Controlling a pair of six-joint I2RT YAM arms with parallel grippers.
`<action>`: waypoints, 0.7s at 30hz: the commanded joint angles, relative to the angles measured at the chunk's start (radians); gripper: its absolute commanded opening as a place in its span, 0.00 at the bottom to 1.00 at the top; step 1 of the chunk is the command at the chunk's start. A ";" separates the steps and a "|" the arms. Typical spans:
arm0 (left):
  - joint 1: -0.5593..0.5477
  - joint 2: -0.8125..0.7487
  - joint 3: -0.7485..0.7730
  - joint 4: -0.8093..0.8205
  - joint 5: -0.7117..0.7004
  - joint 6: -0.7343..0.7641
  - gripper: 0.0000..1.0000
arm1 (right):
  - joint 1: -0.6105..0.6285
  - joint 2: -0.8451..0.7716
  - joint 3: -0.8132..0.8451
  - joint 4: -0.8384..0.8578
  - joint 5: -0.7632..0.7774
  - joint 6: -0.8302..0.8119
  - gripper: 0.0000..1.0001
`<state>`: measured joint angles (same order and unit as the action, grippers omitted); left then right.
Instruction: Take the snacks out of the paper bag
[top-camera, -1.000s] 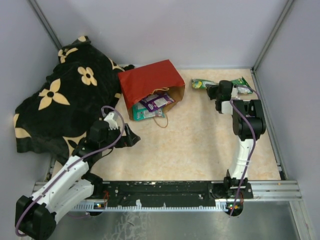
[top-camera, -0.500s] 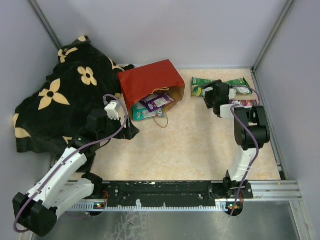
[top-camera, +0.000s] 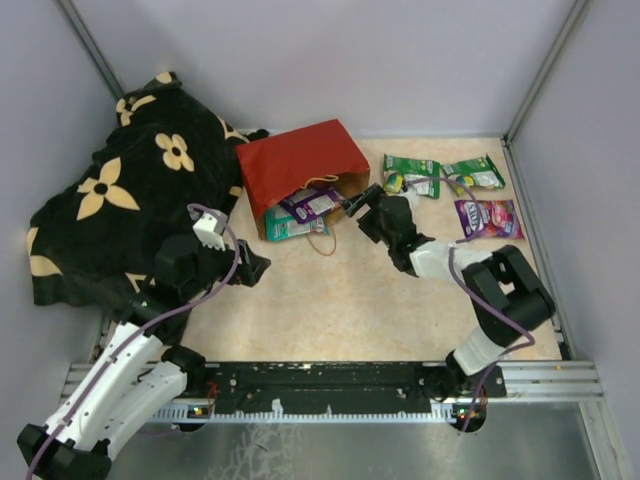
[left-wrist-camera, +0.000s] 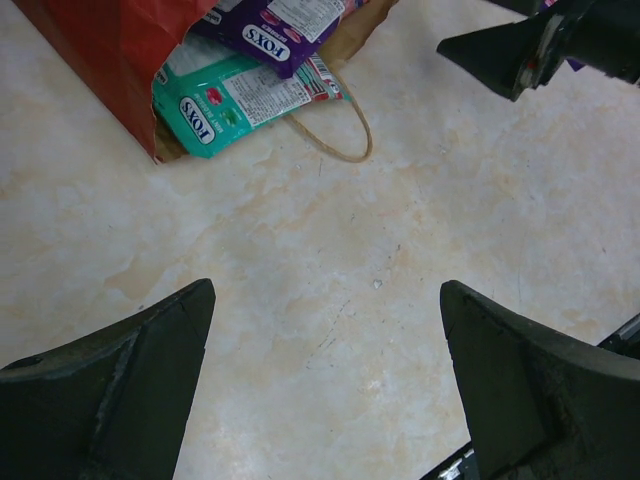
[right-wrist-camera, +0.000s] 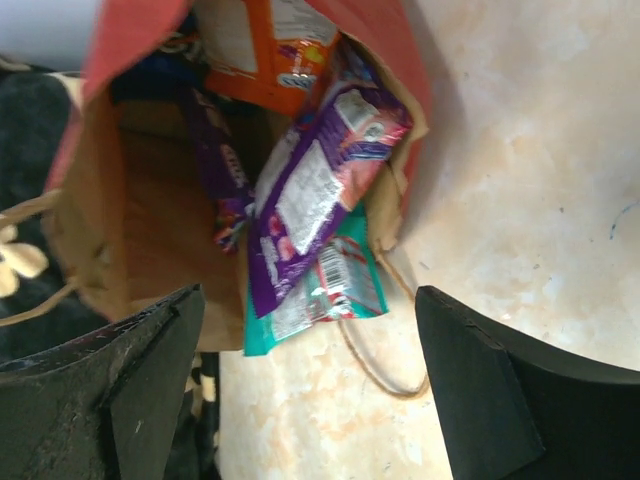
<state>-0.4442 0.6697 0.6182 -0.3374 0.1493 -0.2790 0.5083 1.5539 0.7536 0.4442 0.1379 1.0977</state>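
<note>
The red paper gift bag (top-camera: 300, 160) is lying on its side, and from above its red wall is covering most of its contents. The shiny purple packet (right-wrist-camera: 320, 190) and the flat teal packet (right-wrist-camera: 325, 290) are poking only partly out of its mouth. In the right wrist view the orange packet (right-wrist-camera: 265, 45) is running off the picture's top edge, and a dark blue shape (right-wrist-camera: 150, 78) to its left is sitting too deep in shadow to identify.

We've got the paper bag (top-camera: 300, 160) lying at the back of the table (top-camera: 400, 300), blanket (top-camera: 110, 200) to its left. At its mouth two packets (top-camera: 305, 207) poke out; three more packets (top-camera: 412, 175) lie well to its right, near the far corner.
</note>
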 joint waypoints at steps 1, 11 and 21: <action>0.003 -0.006 -0.012 0.029 -0.030 0.009 1.00 | 0.013 0.163 0.082 0.096 -0.033 0.040 0.85; 0.004 -0.031 -0.006 0.001 -0.046 0.010 1.00 | 0.054 0.448 0.287 0.212 -0.025 0.222 0.68; 0.005 -0.037 -0.006 -0.022 -0.031 0.023 1.00 | 0.094 0.594 0.447 0.197 0.090 0.260 0.47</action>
<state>-0.4423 0.6449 0.6182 -0.3485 0.1181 -0.2741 0.5903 2.1178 1.1301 0.5869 0.1551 1.3323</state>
